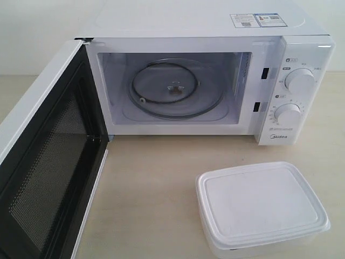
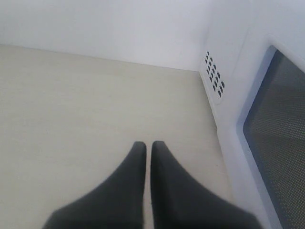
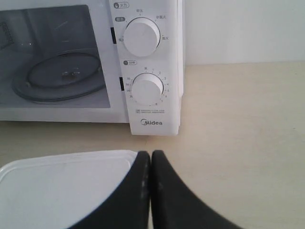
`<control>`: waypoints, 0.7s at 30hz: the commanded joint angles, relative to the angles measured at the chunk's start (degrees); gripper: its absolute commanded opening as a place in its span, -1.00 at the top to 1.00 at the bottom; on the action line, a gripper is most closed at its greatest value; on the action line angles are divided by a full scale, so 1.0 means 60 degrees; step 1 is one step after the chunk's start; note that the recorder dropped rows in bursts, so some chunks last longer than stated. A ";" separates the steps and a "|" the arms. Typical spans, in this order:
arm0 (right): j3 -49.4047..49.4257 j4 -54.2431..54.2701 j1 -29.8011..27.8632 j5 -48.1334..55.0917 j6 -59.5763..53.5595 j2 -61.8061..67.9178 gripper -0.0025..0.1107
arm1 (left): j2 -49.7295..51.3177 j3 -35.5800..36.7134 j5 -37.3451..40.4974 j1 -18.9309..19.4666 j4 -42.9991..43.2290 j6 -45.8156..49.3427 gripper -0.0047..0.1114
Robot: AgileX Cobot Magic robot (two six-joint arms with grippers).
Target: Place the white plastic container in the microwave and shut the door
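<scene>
The white plastic container (image 1: 261,208) sits lidded on the table in front of the microwave's dial panel. The microwave (image 1: 215,27) stands at the back, its cavity showing the glass turntable (image 1: 175,89). Its door (image 1: 46,156) hangs wide open to the left, black mesh inner face showing. Neither gripper shows in the exterior view. My right gripper (image 3: 150,155) is shut and empty, hovering by the container (image 3: 62,191) lid's corner, facing the microwave (image 3: 147,62). My left gripper (image 2: 148,145) is shut and empty over bare table beside the door (image 2: 276,138).
The table (image 1: 156,183) is pale wood with open surface between door and container. Two round dials (image 1: 299,82) sit on the right panel. A white wall stands behind. Vent holes (image 2: 214,78) show on the microwave's side in the left wrist view.
</scene>
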 commanded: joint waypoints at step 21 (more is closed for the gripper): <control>-0.3666 0.0136 -0.0021 -0.6026 0.2574 0.1479 0.96 | -0.0037 0.0034 -0.0010 -0.0082 0.0024 -0.0086 0.84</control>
